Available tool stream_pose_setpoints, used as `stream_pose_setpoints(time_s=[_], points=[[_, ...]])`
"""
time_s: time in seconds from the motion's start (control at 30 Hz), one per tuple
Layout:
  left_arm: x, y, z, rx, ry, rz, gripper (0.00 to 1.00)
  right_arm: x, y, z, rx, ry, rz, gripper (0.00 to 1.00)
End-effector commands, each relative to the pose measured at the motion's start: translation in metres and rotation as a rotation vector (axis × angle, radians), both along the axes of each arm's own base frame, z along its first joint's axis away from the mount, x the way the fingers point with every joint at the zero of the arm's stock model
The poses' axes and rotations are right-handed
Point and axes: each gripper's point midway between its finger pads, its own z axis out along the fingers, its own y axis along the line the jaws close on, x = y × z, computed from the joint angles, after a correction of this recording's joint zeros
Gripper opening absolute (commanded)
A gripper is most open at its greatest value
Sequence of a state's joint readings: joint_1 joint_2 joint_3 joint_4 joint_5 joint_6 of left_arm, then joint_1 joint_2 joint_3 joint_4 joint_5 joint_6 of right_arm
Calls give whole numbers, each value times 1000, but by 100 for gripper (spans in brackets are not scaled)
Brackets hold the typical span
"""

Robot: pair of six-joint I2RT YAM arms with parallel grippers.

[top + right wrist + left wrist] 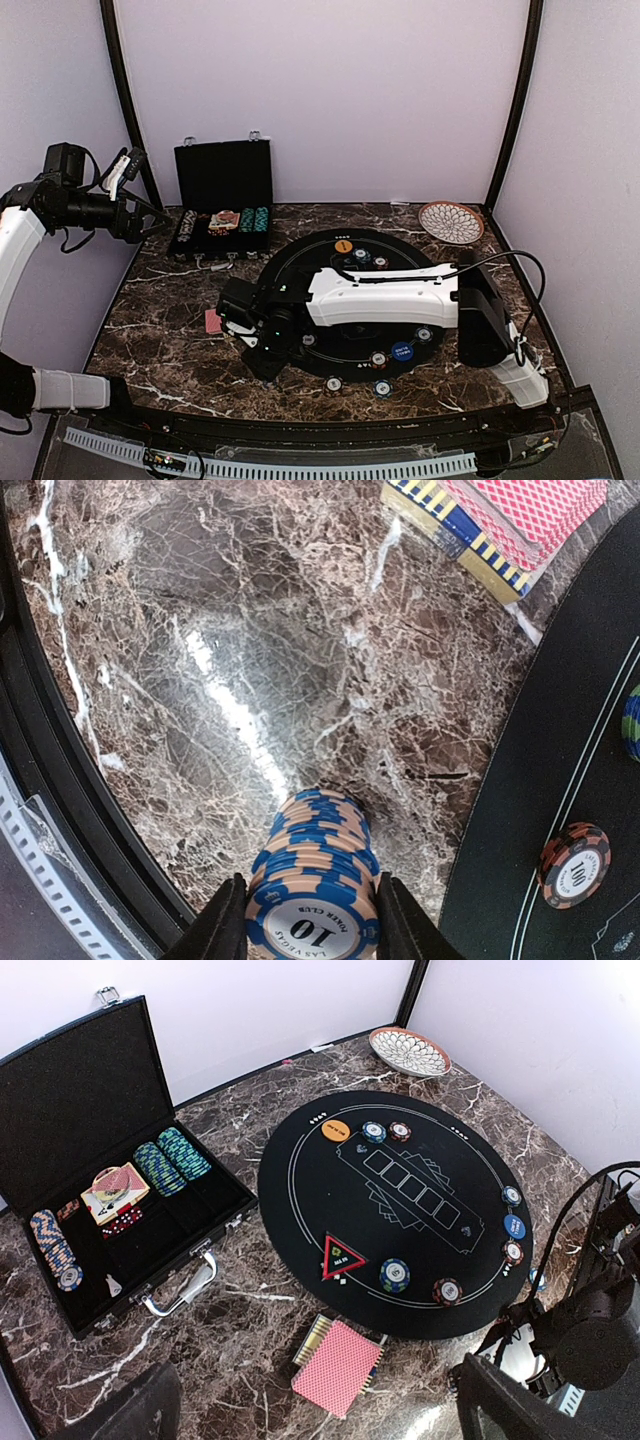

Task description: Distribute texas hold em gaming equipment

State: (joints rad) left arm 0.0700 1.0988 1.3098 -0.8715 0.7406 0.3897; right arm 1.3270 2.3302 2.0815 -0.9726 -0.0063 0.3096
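My right gripper (310,925) is shut on a tall stack of blue-and-peach poker chips (318,870), its fingers (222,930) against both sides. The stack is over bare marble just left of the round black mat (560,760), and whether it touches the table is unclear. A red-backed card deck (337,1367) lies on its box off the mat's near-left edge. On the mat are a red triangle (341,1255), an orange disc (336,1127), a blue disc (514,1227) and single chips (395,1276). My left gripper (150,213) hangs open, high at the far left.
An open black case (80,1080) at the back left holds rows of chips (170,1160), cards and dice. A patterned ceramic bowl (451,222) sits at the back right corner. The right arm (385,295) stretches across the mat. A black rail (70,810) borders the near edge.
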Motion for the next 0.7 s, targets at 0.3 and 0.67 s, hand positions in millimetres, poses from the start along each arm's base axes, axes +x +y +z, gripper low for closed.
stream_pose_setpoints(time_s=[0.3, 0.67], points=[[-8, -2, 4, -5, -5, -13, 99, 9, 6, 38, 64, -98, 2, 14], [-8, -2, 4, -6, -4, -12, 99, 12, 10, 75, 149, -104, -22, 6]])
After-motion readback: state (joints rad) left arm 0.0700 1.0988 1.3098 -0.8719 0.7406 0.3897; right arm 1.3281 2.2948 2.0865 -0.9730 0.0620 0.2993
